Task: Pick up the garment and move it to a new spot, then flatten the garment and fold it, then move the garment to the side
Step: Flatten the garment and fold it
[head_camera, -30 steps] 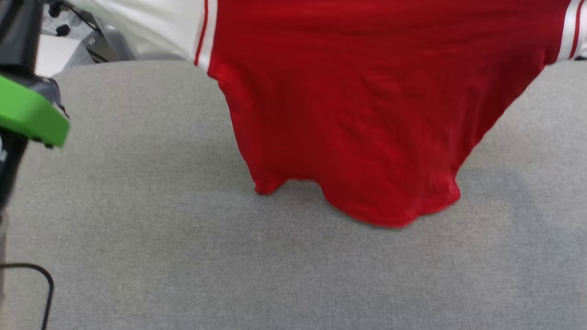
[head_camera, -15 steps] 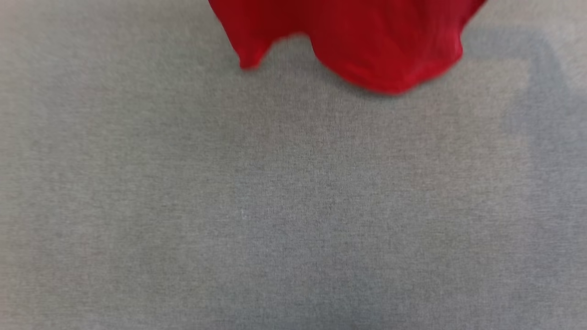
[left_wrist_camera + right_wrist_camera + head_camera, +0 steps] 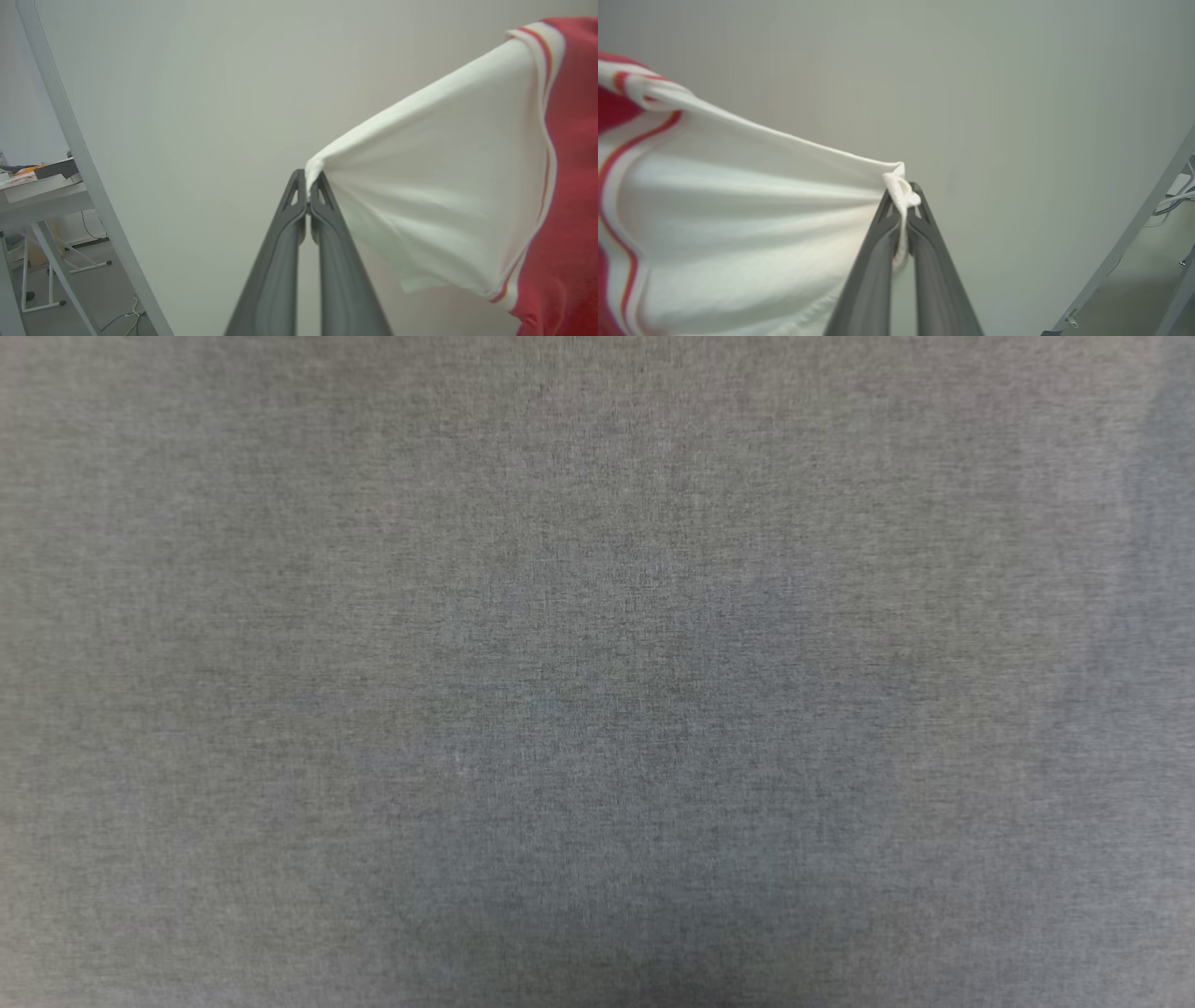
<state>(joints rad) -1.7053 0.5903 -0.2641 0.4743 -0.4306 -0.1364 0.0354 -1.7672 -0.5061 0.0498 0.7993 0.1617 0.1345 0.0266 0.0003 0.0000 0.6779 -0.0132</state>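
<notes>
garment (image 3: 467, 196): stretched in the air between the two grippers, in front of the wall (image 3: 187, 93)
left gripper (image 3: 308, 186): tips pinching one sleeve end
right gripper (image 3: 903, 200): tips pinching the other sleeve end
desk (image 3: 42, 191): at the left wrist view's left edge, beyond a slanting post (image 3: 79, 154)

From the head, looks steeply down and close onto the grey tabletop (image 3: 597, 672). From each wrist, looks closely along the left end effector (image 3: 308, 181) and right end effector (image 3: 903, 192) toward a pale wall (image 3: 187, 93); shares, across both wrist views, that wall and the garment (image 3: 444, 196).
</notes>
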